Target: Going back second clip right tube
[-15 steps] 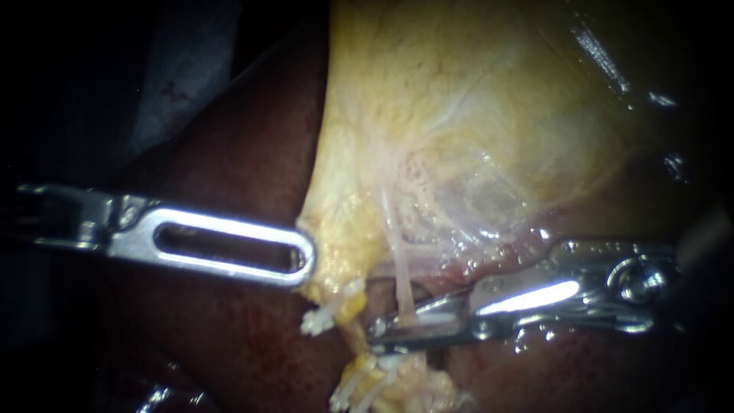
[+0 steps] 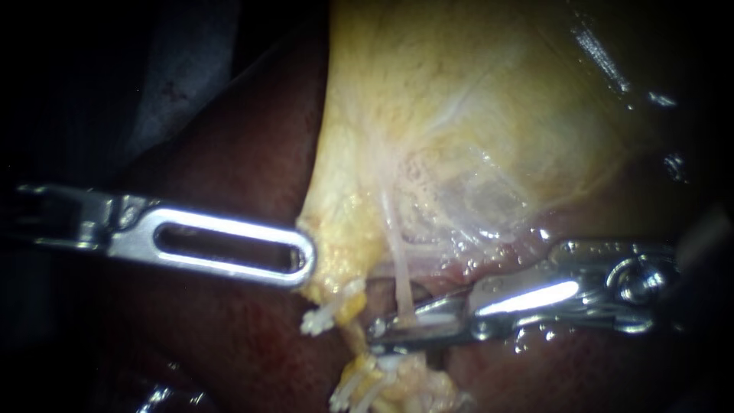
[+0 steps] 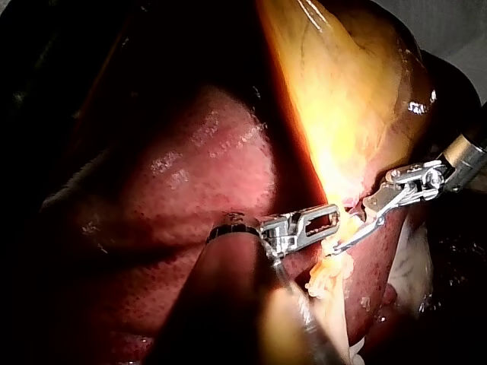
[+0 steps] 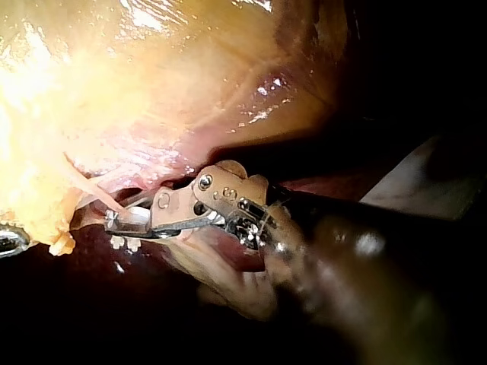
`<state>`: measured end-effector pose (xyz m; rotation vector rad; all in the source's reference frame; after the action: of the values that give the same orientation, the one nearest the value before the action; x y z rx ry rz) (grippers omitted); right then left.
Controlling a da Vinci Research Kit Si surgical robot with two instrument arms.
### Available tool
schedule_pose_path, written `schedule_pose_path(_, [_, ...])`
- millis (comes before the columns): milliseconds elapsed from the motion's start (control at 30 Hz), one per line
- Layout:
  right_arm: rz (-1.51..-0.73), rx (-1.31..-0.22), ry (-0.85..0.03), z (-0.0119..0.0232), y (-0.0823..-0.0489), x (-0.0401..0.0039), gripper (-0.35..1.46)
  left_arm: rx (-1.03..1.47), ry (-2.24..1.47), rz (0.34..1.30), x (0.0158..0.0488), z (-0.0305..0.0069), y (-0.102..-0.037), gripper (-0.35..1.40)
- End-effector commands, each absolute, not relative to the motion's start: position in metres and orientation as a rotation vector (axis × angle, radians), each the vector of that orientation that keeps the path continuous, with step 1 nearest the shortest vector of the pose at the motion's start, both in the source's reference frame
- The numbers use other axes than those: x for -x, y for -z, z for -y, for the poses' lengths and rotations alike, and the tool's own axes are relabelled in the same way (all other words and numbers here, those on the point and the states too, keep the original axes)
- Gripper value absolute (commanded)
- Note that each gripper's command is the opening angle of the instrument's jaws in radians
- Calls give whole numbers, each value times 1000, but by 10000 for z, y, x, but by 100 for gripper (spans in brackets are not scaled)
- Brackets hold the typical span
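Note:
The yellow gallbladder (image 2: pixel 459 115) hangs over the dark red liver (image 2: pixel 229 153). My left instrument (image 2: pixel 306 260) comes in flat, its slotted jaws shut on the gallbladder's lower edge, as the left wrist view (image 3: pixel 333 218) also shows. A thin pale tube (image 2: pixel 399 279) runs down from the gallbladder into the narrow gap between the jaws of my right instrument (image 2: pixel 382 333), which stand slightly open around it; something small and white shows in that gap. In the right wrist view these jaws (image 4: pixel 114 220) lie under the gallbladder against the pale strands.
White clips (image 2: pixel 319 320) sit on a yellow stump just left of the right instrument's tip, and more white clips (image 2: pixel 359 388) lie on yellow tissue below it. Wet pink tissue (image 2: pixel 497 252) lies above the right shaft. Liver surrounds both instruments.

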<state>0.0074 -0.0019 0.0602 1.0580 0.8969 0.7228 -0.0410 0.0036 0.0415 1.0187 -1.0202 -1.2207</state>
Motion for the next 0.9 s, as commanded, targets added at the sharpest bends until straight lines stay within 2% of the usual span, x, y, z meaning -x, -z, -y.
schedule_pose_path(33, [-907,-1051,-712,19,-602,-74,11,-1018,1221,1020,410,-36,-415,-35])
schedule_pose_path(200, [-956,-997,-639,18,-602,-79,36,-1019,1221,1020,410,-36,-415,-35])
schedule_pose_path(333, [-985,-975,-609,17,-603,-82,43,-1019,1221,1020,410,-36,-415,-35])
schedule_pose_path(667, [-1020,-930,-564,16,-604,-84,47,-1018,1221,1020,410,-36,-415,-35])
schedule_pose_path(900, [-1043,-885,-553,10,-597,-67,49,-1018,1221,1020,410,-36,-415,-35])
